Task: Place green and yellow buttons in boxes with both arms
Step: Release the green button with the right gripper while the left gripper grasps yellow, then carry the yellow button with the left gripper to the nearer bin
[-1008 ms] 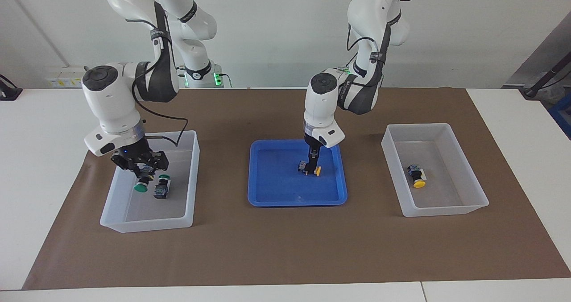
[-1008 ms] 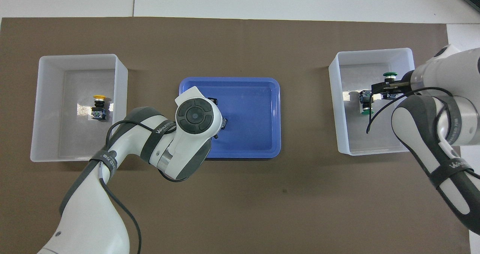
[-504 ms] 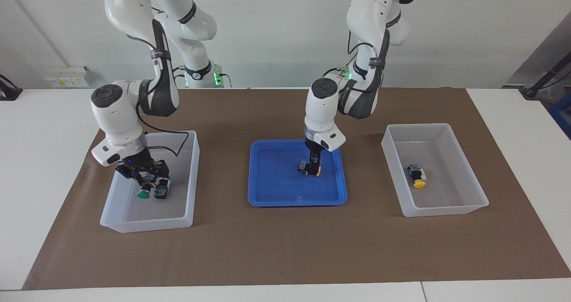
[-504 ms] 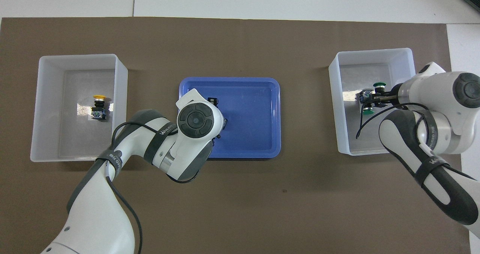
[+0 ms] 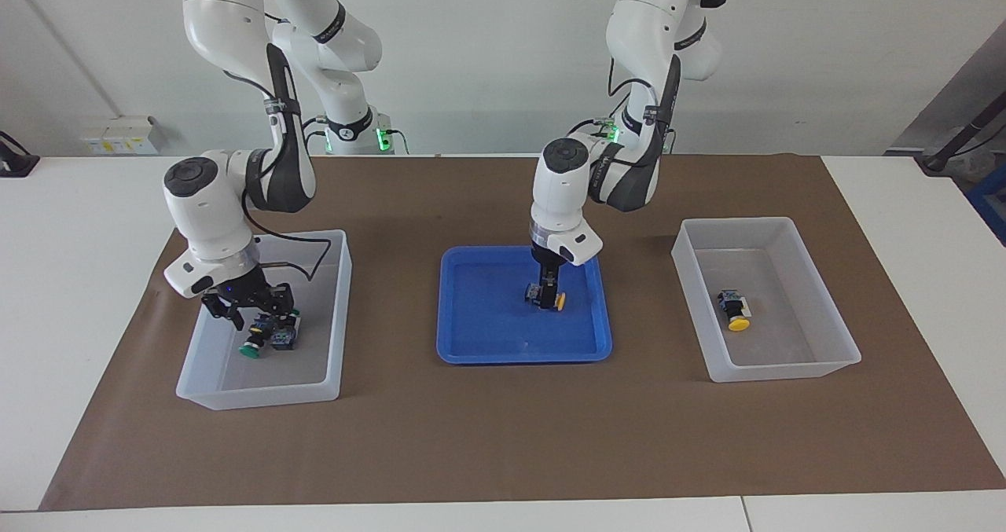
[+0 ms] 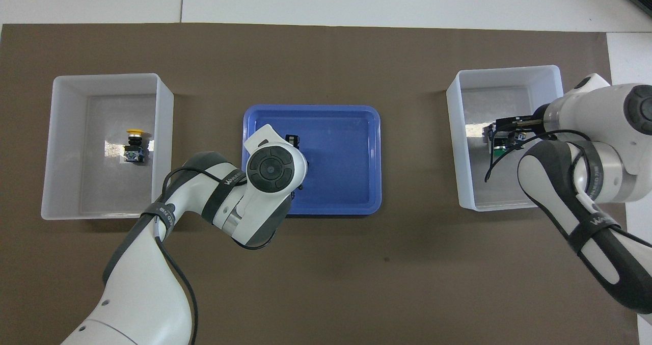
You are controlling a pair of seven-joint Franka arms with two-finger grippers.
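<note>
My right gripper (image 5: 253, 317) is open over the box (image 5: 259, 394) at the right arm's end, having just let go of a green button (image 5: 251, 347). A second green button (image 5: 285, 337) lies right beside it. In the overhead view this gripper (image 6: 504, 131) covers the released button. My left gripper (image 5: 549, 295) reaches straight down onto a yellow button (image 5: 559, 302) lying in the blue tray (image 5: 487, 343). Another yellow button (image 5: 736, 313) lies in the box (image 5: 786, 368) at the left arm's end, also visible from overhead (image 6: 133, 143).
The blue tray (image 6: 346, 182) sits midway between the two boxes (image 6: 48, 146) (image 6: 461, 182) on a brown mat. The left arm's wrist hides its gripper in the overhead view. White table borders the mat on three sides.
My right gripper has come down over the box and let go of the green button, next to the resting one. My left gripper stayed at the yellow button in the tray; its wrist shifted slightly.
</note>
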